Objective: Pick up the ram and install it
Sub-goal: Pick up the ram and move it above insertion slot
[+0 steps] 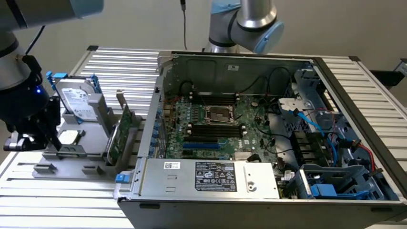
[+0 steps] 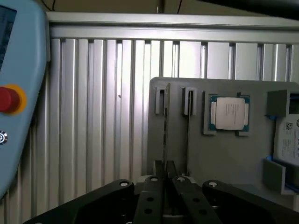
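Slatted aluminium table all round, and on it an open computer case with the motherboard showing inside. Over at nine o'clock from the case in the exterior view sits the grey fixture, and that's where the action is. The black gripper is at the fixture's nine o'clock edge, with the hard drive standing at about one o'clock from it and the green expansion card upright at three o'clock, between gripper and case.

From the wrist we get the close look: the ram is held on edge above its slot on the fixture, seen as a thin line, and the gripper has its fingers nearly together, pinching that thin edge from both sides. A processor lies flat in its own pocket nearby. A pale blue teach pendant with a red button lies on the slats beside the fixture.
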Robot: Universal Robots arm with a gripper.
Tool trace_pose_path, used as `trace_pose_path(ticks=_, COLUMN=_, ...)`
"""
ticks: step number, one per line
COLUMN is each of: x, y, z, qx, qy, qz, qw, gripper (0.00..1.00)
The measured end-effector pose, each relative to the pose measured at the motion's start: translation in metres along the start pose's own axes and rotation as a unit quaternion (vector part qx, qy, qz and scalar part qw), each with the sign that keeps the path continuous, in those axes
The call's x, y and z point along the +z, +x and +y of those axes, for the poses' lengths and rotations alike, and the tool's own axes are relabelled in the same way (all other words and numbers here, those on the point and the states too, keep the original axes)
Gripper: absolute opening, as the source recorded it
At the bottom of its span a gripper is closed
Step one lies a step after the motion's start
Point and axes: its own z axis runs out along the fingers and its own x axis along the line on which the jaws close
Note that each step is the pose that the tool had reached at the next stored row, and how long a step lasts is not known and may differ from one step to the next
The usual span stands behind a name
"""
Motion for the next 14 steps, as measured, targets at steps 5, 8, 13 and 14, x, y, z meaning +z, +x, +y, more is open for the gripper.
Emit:
trace_pose_path(ticks=5, x=-0.0213, y=0.001, z=-0.0166, qx=0.000, qy=-0.0091, qz=-0.0002, qw=1.0000, gripper=0.14)
trace_pose_path(ticks=8, x=-0.0356, y=0.001, z=-0.0293, qx=0.000, qy=-0.0133, qz=-0.0002, qw=0.9999, gripper=0.14)
trace_pose_path(ticks=13, x=-0.0541, y=0.001, z=-0.0508, qx=0.000, qy=-0.0219, qz=-0.0003, qw=0.9998, gripper=0.14)
trace_pose_path(ticks=14, x=-0.0580, y=0.002, z=-0.0551, qx=0.000, qy=-0.0236, qz=-0.0002, qw=0.9997, gripper=0.14)
